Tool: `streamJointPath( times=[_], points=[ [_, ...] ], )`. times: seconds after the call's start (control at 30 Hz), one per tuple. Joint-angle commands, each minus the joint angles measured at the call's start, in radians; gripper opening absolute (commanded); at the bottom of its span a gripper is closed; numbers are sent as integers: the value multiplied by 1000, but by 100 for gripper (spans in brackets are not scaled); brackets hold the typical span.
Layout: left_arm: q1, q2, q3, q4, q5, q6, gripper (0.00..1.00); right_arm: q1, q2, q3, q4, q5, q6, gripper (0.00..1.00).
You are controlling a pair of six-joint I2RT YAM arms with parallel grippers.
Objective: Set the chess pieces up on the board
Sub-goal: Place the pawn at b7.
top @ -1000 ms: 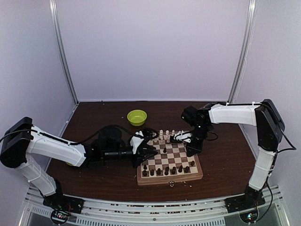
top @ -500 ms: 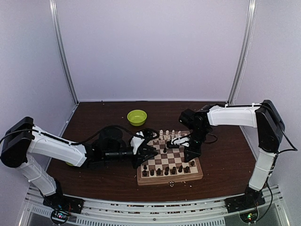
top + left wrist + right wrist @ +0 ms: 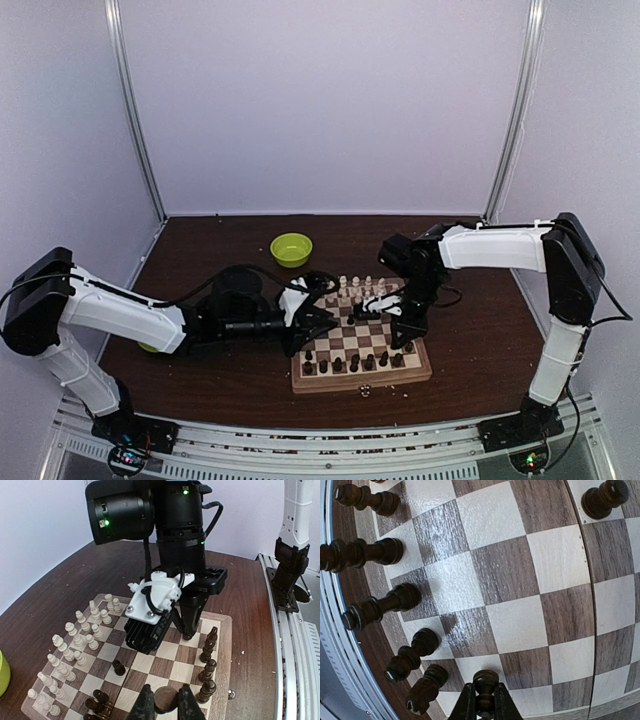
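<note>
R hand (image 3: 485,694) is clamped on a dark pawn (image 3: 486,679), held upright over the board (image 3: 362,382) on its dark side, just beside the dark row (image 3: 380,607) along the near edge. Can't tell if the pawn's base touches the square yet. L hand (image 3: 165,691) is closed on another dark piece (image 3: 165,701), raised above the board's left edge and facing the R hand.

Risks, imo:
- The R hand is wider than the pawn, and the nearest neighbour (image 3: 426,694) sits close. Coming down or opening could tip it & domino the row.
- The grip is high on the pawn, so it prob. topples if released above the surface or at a tilt.
- Both arms crowd one small board. A wrist-to-wrist bump would scatter pieces, incl. the lone pawn (image 3: 119,667) mid-board.
- L's piece is small vs its fingers, so any jolt could squirt it out onto the table.
- White pieces (image 3: 75,640) stand well apart on the far side, so less exposed.
</note>
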Motion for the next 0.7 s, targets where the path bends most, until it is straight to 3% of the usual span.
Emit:
streamJointPath(
  times=[0.0,0.67],
  points=[
    [6,16,27,48,15,-11,8,15,20,0,-16,-3,-8,11],
    [5,15,25,46,19,-13,8,27,5,-7,-15,33,-10,14]
  ],
)
